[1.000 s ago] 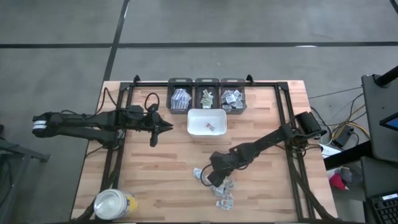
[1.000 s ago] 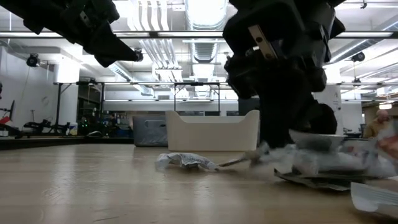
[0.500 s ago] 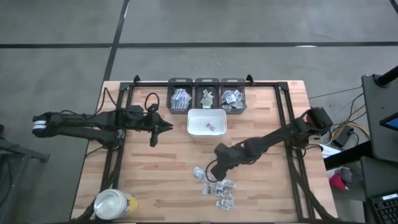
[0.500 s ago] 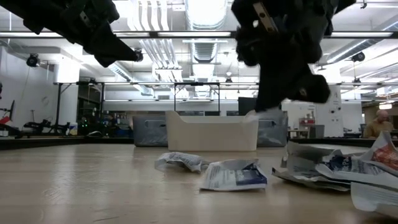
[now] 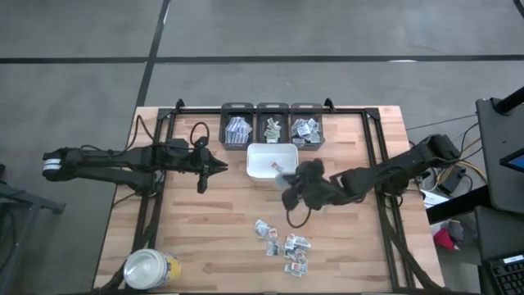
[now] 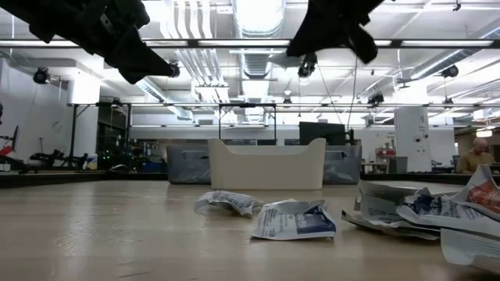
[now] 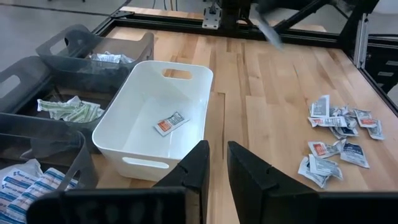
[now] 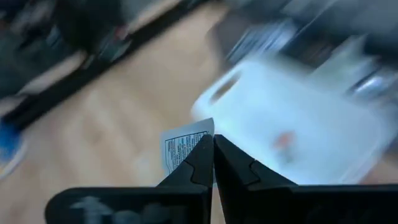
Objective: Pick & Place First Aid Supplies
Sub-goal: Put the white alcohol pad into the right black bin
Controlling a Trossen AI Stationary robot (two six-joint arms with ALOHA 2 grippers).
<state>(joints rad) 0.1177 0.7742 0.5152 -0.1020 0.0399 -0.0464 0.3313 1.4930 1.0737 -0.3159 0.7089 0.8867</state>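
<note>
overhead, the right gripper (image 5: 288,175) hangs just beside the near right corner of the white rectangular plastic tray (image 5: 260,152), its fingers pinched together on a small white paper packet (image 5: 282,170); one red-printed sachet (image 5: 276,168) already lies in the tray; the loose heap of small flat first aid packets (image 5: 286,246) sits on the wooden table (image 5: 213,229) well nearer the front edge; the left gripper (image 5: 214,167) waits left of the tray, holding nothing; three dark grey bins (image 5: 272,123) line the far edge and a round white-lidded yellow jar (image 5: 150,268) stands at the front left corner

from table height, both arms are up off the table and crumpled packets lie in front of the tray

past the left wrist's fingers (image 7: 199,163), which stand a little apart with nothing between them, the tray shows the red-printed sachet on its floor, with the heap off to the side

past the right wrist's fingers (image 8: 202,160), clamped tip to tip on the printed packet, the tray lies blurred ahead

judged from this, the carry step is in hand: the packet is lifted and nearly at the tray; the next move calls for bringing it over the tray's opening, clear of the rim, then parting the fingers so it drops inside
</note>
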